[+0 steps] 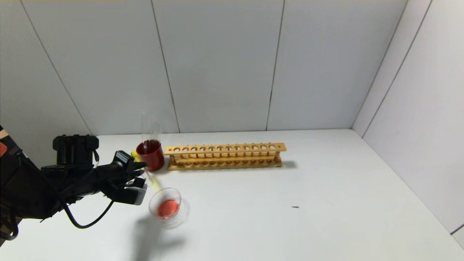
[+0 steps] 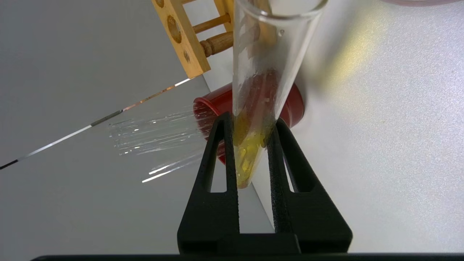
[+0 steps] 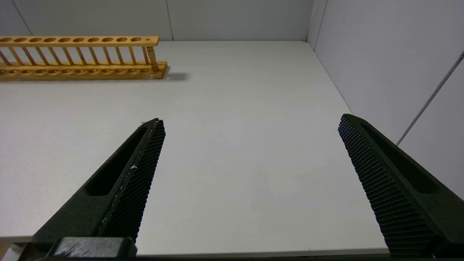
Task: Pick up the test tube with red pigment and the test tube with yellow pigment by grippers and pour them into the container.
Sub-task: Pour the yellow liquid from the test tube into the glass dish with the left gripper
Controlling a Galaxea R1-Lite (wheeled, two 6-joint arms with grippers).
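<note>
My left gripper (image 1: 142,170) is shut on the test tube with yellow pigment (image 1: 155,184) near its round bottom. The tube is tilted, with its open mouth up over the rim of the container (image 1: 165,203). In the left wrist view the fingers (image 2: 217,152) clamp the tube (image 2: 268,54) where the yellow liquid sits. The container is a low clear glass dish with red liquid in it. I cannot pick out a tube with red pigment. My right gripper (image 3: 252,119) is open and empty over bare table, out of the head view.
A dark red cup (image 1: 150,155) with clear tubes (image 1: 151,127) stands just behind the left gripper. A long wooden tube rack (image 1: 224,156) stands to its right, empty. A small dark speck (image 1: 295,207) lies mid-table. Grey walls close the back and right.
</note>
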